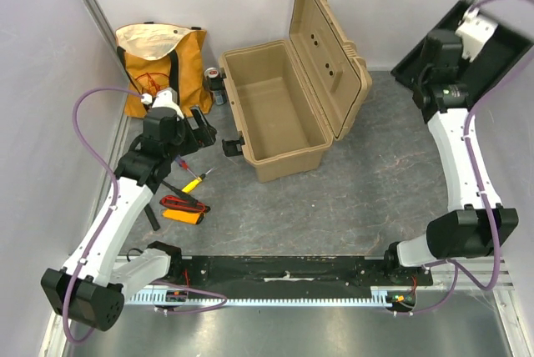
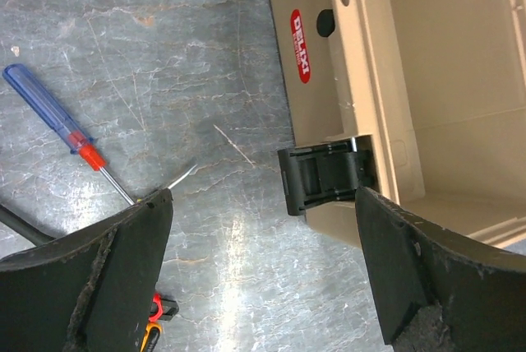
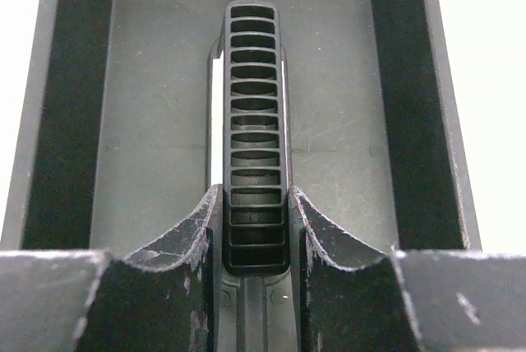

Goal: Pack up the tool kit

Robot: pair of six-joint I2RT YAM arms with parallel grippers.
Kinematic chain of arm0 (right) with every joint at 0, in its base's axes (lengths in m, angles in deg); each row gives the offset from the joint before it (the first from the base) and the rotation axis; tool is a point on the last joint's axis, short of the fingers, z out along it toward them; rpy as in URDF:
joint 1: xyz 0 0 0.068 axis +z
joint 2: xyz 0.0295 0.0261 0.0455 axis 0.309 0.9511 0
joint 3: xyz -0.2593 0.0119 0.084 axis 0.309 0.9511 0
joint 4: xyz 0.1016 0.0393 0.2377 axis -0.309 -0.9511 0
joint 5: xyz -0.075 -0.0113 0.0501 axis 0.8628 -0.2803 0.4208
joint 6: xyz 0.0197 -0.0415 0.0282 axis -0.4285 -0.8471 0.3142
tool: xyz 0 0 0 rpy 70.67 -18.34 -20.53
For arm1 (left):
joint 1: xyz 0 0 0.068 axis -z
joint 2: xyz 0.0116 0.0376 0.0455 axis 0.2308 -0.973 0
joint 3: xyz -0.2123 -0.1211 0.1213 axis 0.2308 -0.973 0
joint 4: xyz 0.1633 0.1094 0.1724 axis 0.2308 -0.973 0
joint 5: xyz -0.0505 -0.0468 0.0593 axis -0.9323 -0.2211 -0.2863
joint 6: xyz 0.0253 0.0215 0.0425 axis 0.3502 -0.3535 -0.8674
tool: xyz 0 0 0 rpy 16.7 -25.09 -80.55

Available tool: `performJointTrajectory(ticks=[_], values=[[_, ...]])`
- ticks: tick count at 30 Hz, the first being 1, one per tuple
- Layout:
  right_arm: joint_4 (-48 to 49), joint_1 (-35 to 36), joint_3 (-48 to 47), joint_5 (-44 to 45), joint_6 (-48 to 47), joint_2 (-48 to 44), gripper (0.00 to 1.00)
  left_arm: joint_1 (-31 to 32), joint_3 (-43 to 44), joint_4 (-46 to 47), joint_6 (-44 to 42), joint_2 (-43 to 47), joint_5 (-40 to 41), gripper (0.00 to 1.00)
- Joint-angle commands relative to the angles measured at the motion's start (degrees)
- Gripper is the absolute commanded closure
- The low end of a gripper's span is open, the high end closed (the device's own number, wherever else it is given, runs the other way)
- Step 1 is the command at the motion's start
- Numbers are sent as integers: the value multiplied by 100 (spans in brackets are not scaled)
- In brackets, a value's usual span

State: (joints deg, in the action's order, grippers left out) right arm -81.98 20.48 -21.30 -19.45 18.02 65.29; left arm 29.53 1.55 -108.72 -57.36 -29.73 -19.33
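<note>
- The right gripper (image 3: 256,204) is clamped on the ribbed handle (image 3: 255,97) of the black inner tray (image 1: 511,55). Its two fingers press the handle's sides.
- The left gripper (image 2: 263,196) is released and holds nothing. Its jaws are spread wide, hovering just beside the toolbox (image 1: 288,161) at its front corner latch (image 2: 325,175).
- The toolbox sits mid-table with its lid (image 1: 321,48) thrown back upright. The main cavity looks bare.
- The tray is well apart from the toolbox, beyond the lid's side and up against the back wall. It appears tilted rather than flat.
- The loose tools all lie on the table on the side of the toolbox away from the lid, near its front corner:
  - the red-blue screwdriver (image 2: 49,109);
  - the yellow-handled screwdriver (image 1: 193,182);
  - the orange-black meter (image 1: 185,209), a little farther from the box.
- My judgement of the step in hand: the tray is being carried away from the box to be set aside, while the left arm is poised to start on the hand tools.
- The next move calls for lowering the tray onto the table at the right, beside the toolbox.
- The jaws should let go only once the tray is down on the table.
- Whether the tools go under the tray or in it, I cannot tell.
</note>
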Motion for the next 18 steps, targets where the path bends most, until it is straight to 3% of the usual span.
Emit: performJointTrajectory(ticks=[1,8,18], values=[[-190,-378,1333,-1230,1528,-394,100,-36,133,-90,363,-198,438,4],[153,-573,2987,-1477,2171,-368,100,-115,-235,-258,1145,-444,1317,4],[531,-670,3999,-1785,2391,-8,100,-564,-860,41,2041,-831,1582,4]])
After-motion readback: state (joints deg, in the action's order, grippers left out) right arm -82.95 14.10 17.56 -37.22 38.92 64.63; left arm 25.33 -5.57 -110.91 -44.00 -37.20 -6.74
